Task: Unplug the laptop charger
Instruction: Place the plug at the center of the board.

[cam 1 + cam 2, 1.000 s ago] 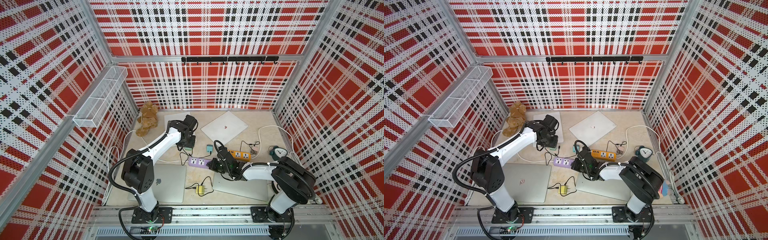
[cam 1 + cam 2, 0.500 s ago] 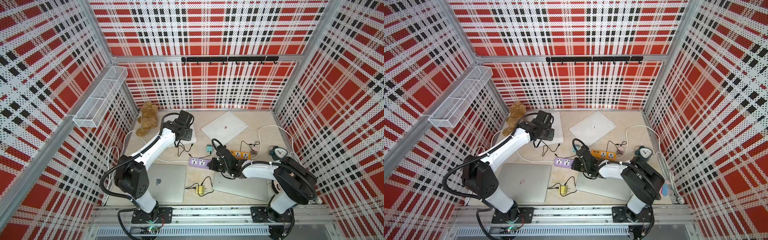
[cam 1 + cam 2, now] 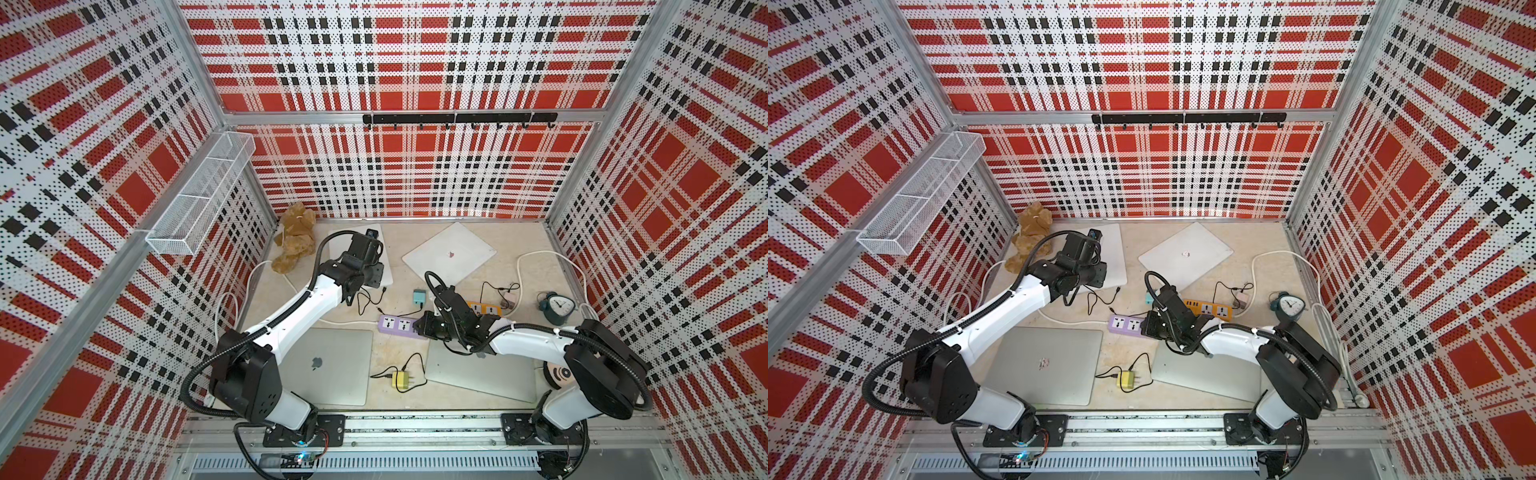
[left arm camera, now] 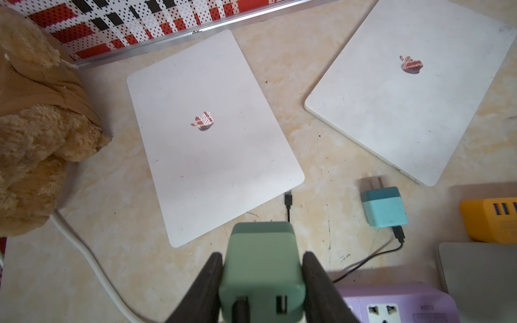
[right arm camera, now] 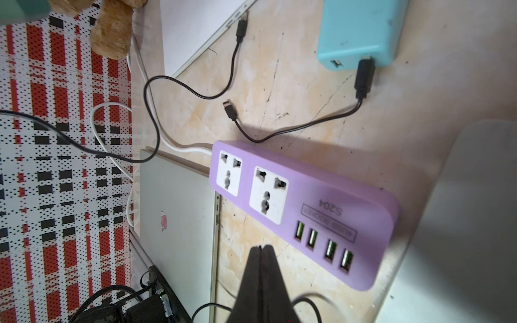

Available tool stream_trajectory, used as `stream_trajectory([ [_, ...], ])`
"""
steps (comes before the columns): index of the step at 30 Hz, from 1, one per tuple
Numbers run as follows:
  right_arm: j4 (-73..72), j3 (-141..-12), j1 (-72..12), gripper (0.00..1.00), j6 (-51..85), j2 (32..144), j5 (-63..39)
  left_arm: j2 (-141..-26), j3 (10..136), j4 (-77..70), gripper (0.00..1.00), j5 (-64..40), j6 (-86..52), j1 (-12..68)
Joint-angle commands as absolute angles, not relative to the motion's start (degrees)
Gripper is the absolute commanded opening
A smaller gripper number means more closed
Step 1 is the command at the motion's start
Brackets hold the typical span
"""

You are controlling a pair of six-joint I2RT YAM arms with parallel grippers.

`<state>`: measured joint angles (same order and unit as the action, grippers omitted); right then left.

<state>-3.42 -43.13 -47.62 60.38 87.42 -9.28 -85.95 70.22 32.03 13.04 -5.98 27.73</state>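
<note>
- While stretching toward the back of the desk (image 3: pixel 399 237) in both top views, hovering the left hand (image 3: pixel 376 275) over the near corner of a white laptop (image 3: pixel 1115 249), close to the teddy bear (image 3: pixel 295 239); hiding the grip itself under the wrist here.
- Staying low in those same views, resting the right hand (image 3: pixel 420 326) at the end of the purple power strip (image 3: pixel 397 324), between a teal charger (image 3: pixel 419 296) and a silver laptop (image 3: pixel 478 374); sitting farther right, an orange power strip (image 3: pixel 484 309) and a clock (image 3: pixel 557 306); lying near the front, a yellow charger (image 3: pixel 400 379).
- Turning to the left wrist view, pinching the green laptop charger (image 4: pixel 261 268) by its two sides between the dark fingers (image 4: pixel 209 282), prongs pointing away from the wrist; carrying it in the air, unplugged and apart from the purple power strip; trailing a black cable (image 4: pixel 288 200), its plug lying on the desk just beside the white laptop's edge, not inserted.
- Turning to the right wrist view, pressing the right fingers (image 5: pixel 250 282) flat together, gripping nothing; pointing the tips just beside the strip's long edge by its green USB ports, contact impossible to judge; showing both sockets of the strip unoccupied; showing the green laptop charger only as a sliver in a corner, well apart from the strip.
</note>
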Motion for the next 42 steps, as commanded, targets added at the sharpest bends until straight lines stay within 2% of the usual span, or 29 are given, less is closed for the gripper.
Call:
stream_trajectory([
  [1,-0.87,-43.92,-47.82,0.0,59.62,84.47,-6.74,-85.75,68.85,27.68,0.26,11.57,-2.42,27.42],
  [23,4.98,-39.31,-45.22,0.0,58.88,76.06,-3.18,-95.0,63.04,16.03,0.26,3.98,-0.44,28.39],
  [42,6.55,-36.72,-43.65,0.0,58.7,72.78,-2.54,-102.96,65.57,13.38,0.26,2.92,-1.71,32.62],
])
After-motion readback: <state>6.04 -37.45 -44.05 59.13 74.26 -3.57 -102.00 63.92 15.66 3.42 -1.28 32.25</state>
